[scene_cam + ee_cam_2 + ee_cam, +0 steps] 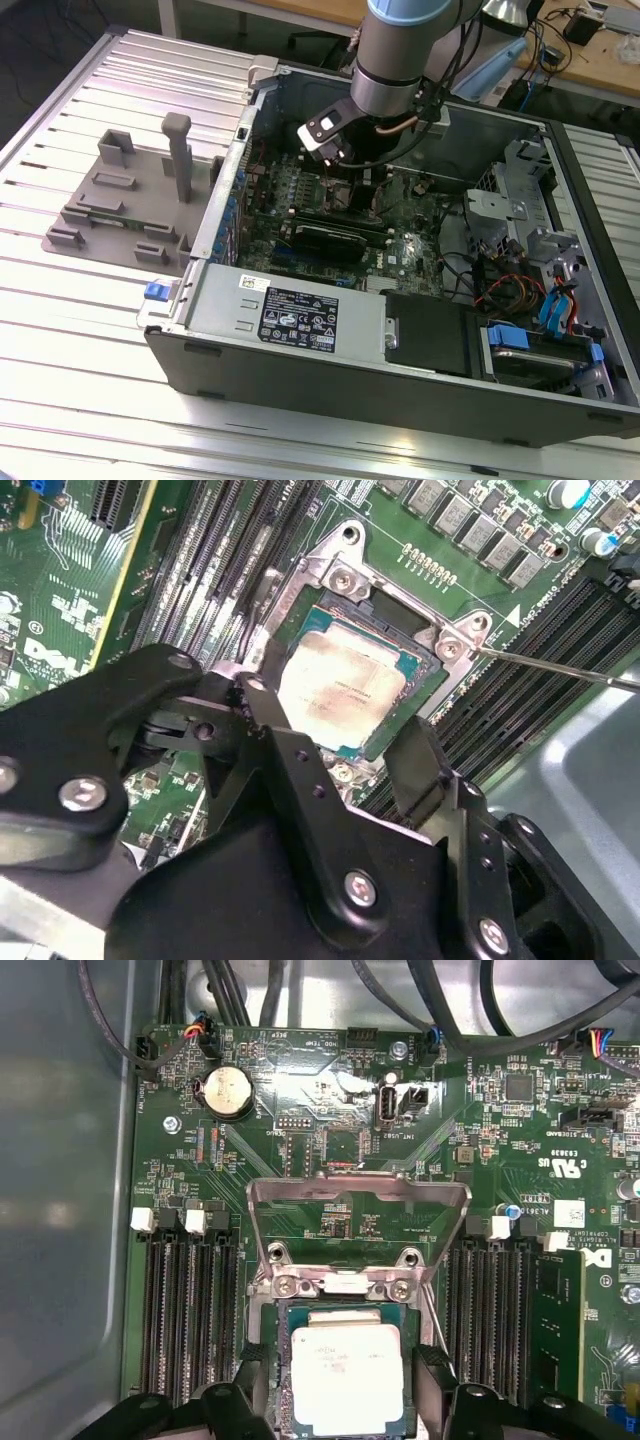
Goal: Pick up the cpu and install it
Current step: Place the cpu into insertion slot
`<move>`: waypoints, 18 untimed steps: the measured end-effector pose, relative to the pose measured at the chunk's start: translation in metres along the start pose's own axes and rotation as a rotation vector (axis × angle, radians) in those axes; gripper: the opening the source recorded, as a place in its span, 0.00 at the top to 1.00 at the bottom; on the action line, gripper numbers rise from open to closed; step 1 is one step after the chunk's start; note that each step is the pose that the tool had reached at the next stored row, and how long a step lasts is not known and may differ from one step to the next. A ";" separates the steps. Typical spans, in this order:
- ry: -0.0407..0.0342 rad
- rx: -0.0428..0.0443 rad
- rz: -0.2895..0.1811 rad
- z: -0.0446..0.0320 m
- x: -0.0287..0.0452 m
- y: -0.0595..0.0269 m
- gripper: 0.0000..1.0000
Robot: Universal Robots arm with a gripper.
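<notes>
One open computer case (330, 385) lies on a ribbed metal bench (100, 330), with the arm's tool (332, 722) down inside it over the green motherboard (330, 1150). Directly beneath the tool, the cpu (345, 1385) sits flat within the bright metal socket frame (345, 578). It is a small square chip whose silvery top plate is blotched pinkish-brown and edged by a thin green rim.

The tool is parted to a little more than the chip's width. One matte black finger (250, 695) stands on each side of the chip, and a dark strip of socket shows between this finger and the chip's edge. The tool has hold of nothing.

Just beyond the tool, the hinged steel load plate (358, 1195) stands open. Rows of long black memory slots (185, 1310) run along both sides of the tool. A round coin battery (227, 1090) shines farther out on the board.

A long black card (330, 238) lies inside the case near the tool. A grey plastic fixture (130, 205) with an upright post rests on the bench outside the case, well apart from the tool.
</notes>
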State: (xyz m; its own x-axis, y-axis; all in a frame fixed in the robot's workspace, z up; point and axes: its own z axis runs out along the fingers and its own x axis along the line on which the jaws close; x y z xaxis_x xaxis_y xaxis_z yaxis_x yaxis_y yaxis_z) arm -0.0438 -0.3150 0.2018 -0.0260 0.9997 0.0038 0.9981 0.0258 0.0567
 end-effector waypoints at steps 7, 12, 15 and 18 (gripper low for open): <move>0.0000 0.0001 0.000 -0.0002 0.0000 0.0000 0.47; 0.0000 0.0001 0.000 -0.0017 0.0000 0.0001 0.47; -0.0010 0.0000 0.024 -0.0018 -0.0001 0.0001 0.47; -0.0009 -0.0001 0.047 -0.0017 0.0000 0.0001 0.47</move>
State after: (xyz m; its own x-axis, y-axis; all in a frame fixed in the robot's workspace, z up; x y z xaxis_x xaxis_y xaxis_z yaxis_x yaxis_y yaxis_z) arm -0.0438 -0.3150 0.2035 0.0206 0.9998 0.0055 0.9982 -0.0209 0.0566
